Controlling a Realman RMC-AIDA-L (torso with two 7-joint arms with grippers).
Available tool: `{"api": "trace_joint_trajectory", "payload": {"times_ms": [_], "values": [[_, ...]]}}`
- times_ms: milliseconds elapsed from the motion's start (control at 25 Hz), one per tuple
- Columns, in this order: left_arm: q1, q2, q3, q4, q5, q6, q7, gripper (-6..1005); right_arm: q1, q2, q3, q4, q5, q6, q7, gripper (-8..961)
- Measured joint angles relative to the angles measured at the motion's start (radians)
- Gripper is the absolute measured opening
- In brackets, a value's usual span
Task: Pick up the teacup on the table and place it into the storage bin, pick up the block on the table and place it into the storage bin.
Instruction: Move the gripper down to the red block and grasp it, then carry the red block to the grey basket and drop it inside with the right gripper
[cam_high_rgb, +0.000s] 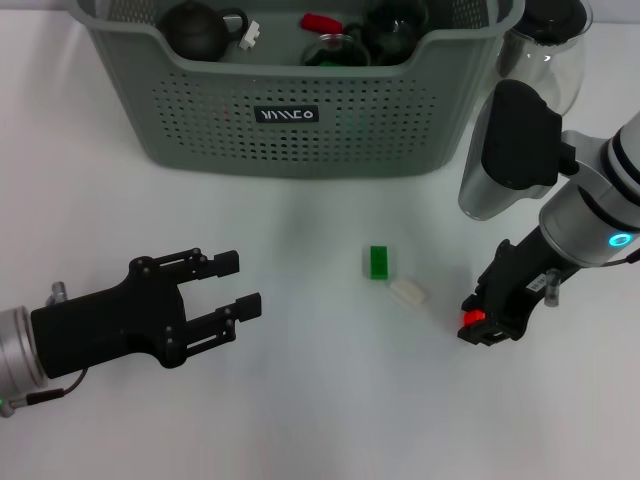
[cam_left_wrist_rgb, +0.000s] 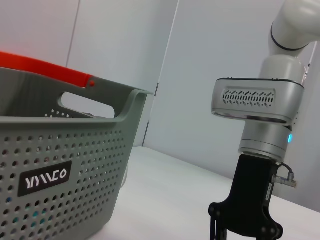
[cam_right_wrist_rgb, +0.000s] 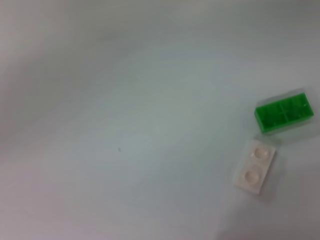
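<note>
Lower left of the head view: black left tool (cam_high_rgb: 246, 283), spread wide, holding nothing, hovering over white tabletop (cam_high_rgb: 300, 420). Centre frame: small green studded plastic block (cam_high_rgb: 379, 262), flat on the tabletop, with small white studded plastic block (cam_high_rgb: 408, 293) just beside it, toward lower right. Right of both: black right tool (cam_high_rgb: 490, 318), low near the tabletop; wide or narrow, cannot tell. Top of frame: large grey-green perforated plastic storage bin (cam_high_rgb: 300, 120), well apart from the blocks. Likely step: picking a block. Best to centre over one block only, straddle its short sides, descend straight, avoid nudging the neighbour.
</note>
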Motion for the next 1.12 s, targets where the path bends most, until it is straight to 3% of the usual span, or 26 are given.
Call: {"api": "trace_joint_trajectory", "payload": {"times_ms": [240,600,800,920,1120], "values": [[-0.001,0.001,0.000,-0.010,-0.001,0.000,0.000,571,-0.001,-0.001,0.007,-0.004,-0.001,-0.006,0.002,266],[-0.002,0.002,0.000,-0.010,-0.005,0.003,0.000,571,-0.008,-0.005,0.071,-0.023,0.000,-0.032,0.005,201],[0.002,0.005,-0.003,-0.005,0.001,0.004,0.000,571,-0.027,-0.006,0.246,-0.120,0.037,-0.124,-0.066,200],[0.004,0.010,-0.003,-0.003,0.025,0.013,0.000,571,-0.036,-0.005,0.423,-0.184,0.162,-0.177,-0.119,201],[-0.001,0.012,-0.003,-0.001,0.062,0.007,-0.004,571,-0.035,-0.006,0.504,-0.213,0.298,-0.184,-0.129,200]]}}
